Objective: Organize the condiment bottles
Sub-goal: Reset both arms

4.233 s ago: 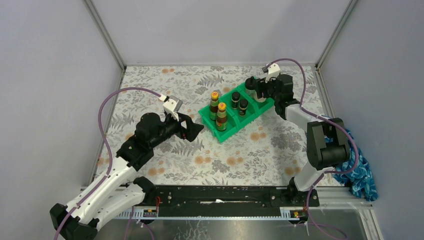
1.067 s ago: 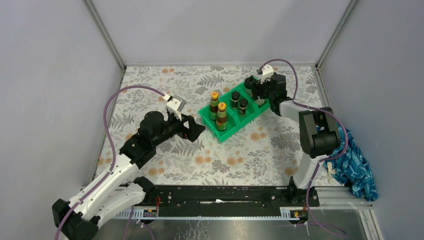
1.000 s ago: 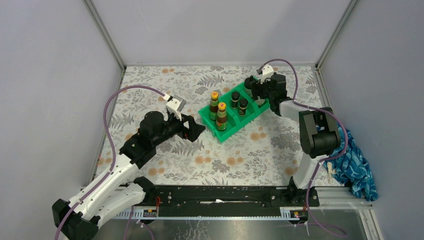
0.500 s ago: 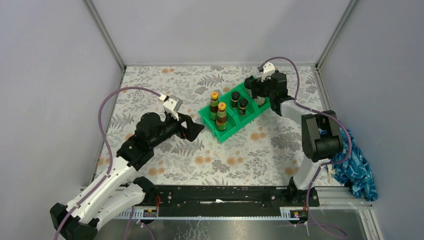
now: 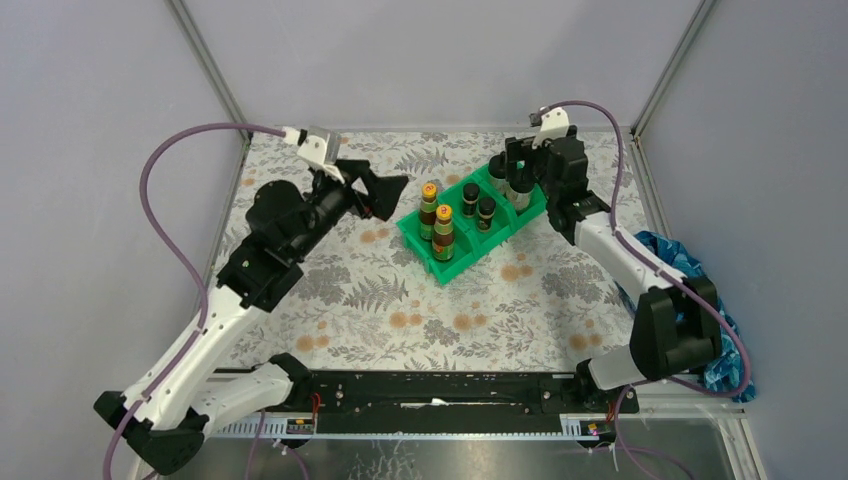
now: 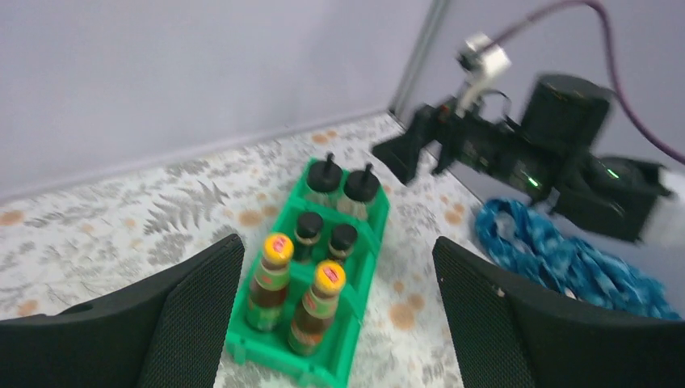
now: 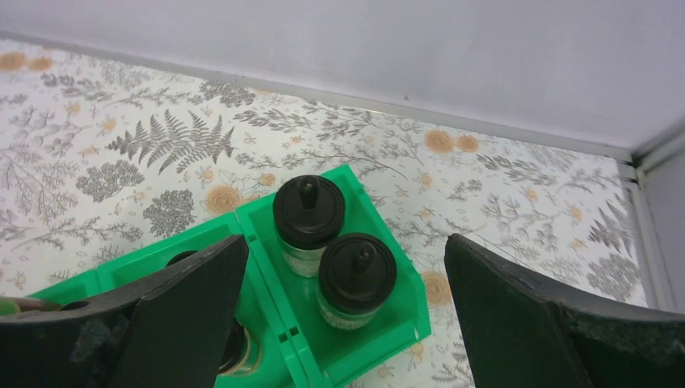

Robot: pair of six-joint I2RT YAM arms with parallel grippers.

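Both arms have moved since the earlier frame. Your left gripper [image 5: 388, 193] has swung up from the near-left side of the green plastic divided bin [image 5: 490, 240] to hang off its left side. Your right gripper [image 5: 522, 168] has lifted off the bin's far end.

- **Left gripper:** fingers spread wide and empty, well apart from the bin. It is still moving, rising and drawing back from the bin.
- **Right gripper:** fingers also spread wide, gripping nothing. It hovers over the bin's far compartment, which reads as a release followed by a pull-back.
- **Far compartment:** the two wider clear jars with black lids [image 7: 308, 214] stand upright, side by side.
- **Middle compartment:** the two short dark jars with black caps [image 5: 470, 200] stand upright.
- **Near compartment:** the two taller brown bottles with yellow caps and red-green labels [image 5: 443, 236] stand upright.

Each compartment holds one kind, in a pair, which is likely the sorting you're after. No bottle shows on the floral table cover [image 5: 480, 310] outside the bin, so the task looks finished or nearly so.

A blue patterned cloth [image 5: 720, 350] lies well to the right of the bin and plays no part.
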